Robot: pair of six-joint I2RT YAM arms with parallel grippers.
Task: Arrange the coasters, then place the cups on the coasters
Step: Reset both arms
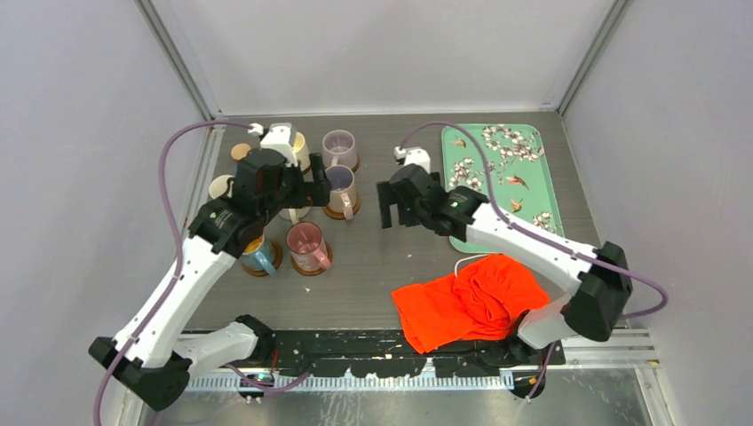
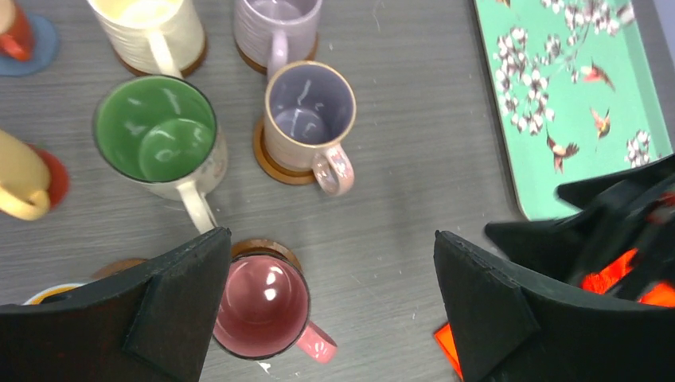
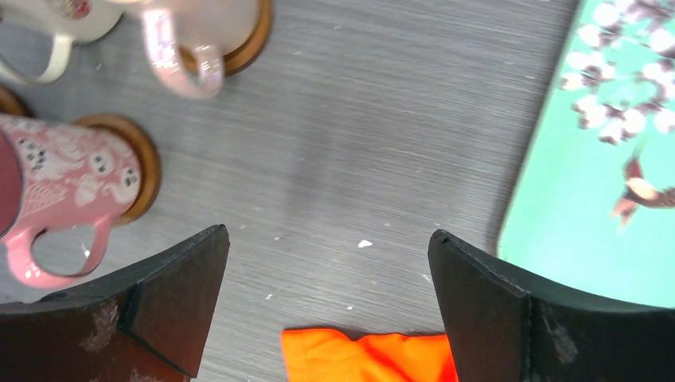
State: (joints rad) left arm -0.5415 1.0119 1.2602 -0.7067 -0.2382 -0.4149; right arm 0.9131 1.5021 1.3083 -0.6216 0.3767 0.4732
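Jaws both spread wide, empty; eight cups (image 2: 309,111), one tray (image 2: 629,111), one cloth (image 1: 471,302)

Bare table (image 1: 382,262) lane between cups (image 1: 341,189) and tray (image 1: 524,155); orange cloth (image 1: 462,306) blocks near end; cups packed close together.

left arm (image 1: 178,284), right arm (image 1: 524,238), jaws agape
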